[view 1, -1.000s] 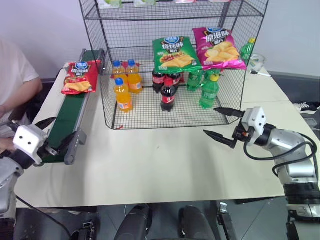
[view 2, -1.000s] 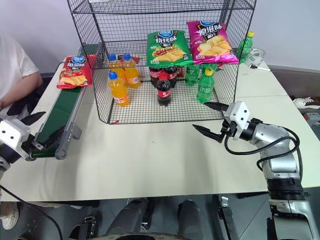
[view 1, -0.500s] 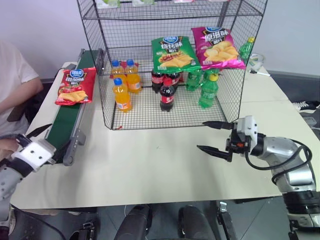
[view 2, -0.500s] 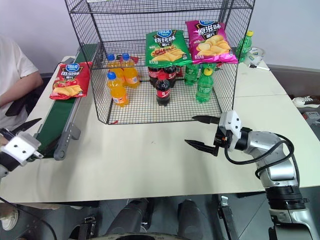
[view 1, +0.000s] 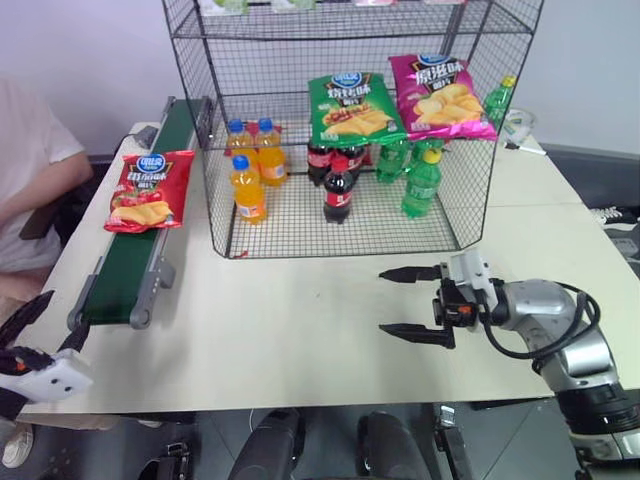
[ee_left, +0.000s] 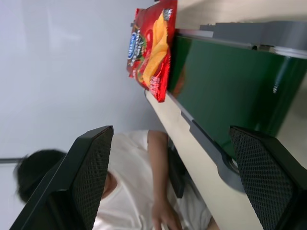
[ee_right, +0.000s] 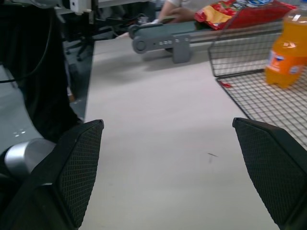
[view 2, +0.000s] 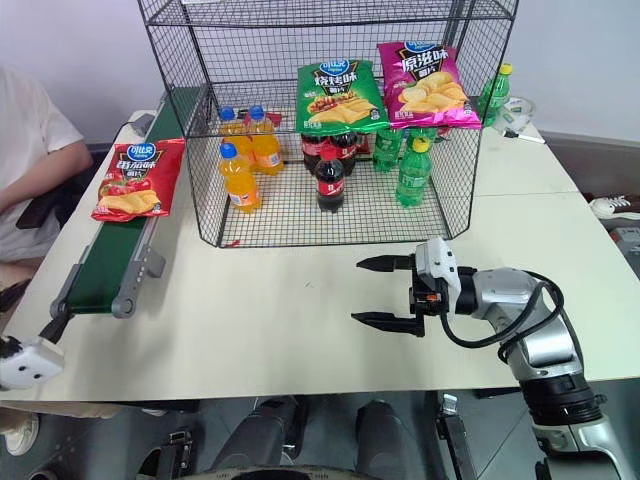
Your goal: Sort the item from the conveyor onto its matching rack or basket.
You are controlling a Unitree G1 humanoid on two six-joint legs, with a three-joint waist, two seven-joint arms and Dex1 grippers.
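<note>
Lying untouched on the conveyor (view 1: 130, 268), beside the black wire rack (view 1: 340, 130).

Spreading wide and empty at the table's near-left corner, left gripper (view 1: 35, 325); resting flat across the belt further back, red crisp bag (view 1: 148, 190); hovering over bare tabletop, right gripper (view 1: 400, 301), gaping, gripping nothing.

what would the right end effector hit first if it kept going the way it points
The right end effector points left across bare table. The near end of the conveyor looks first in line, though depth is unclear.
</note>
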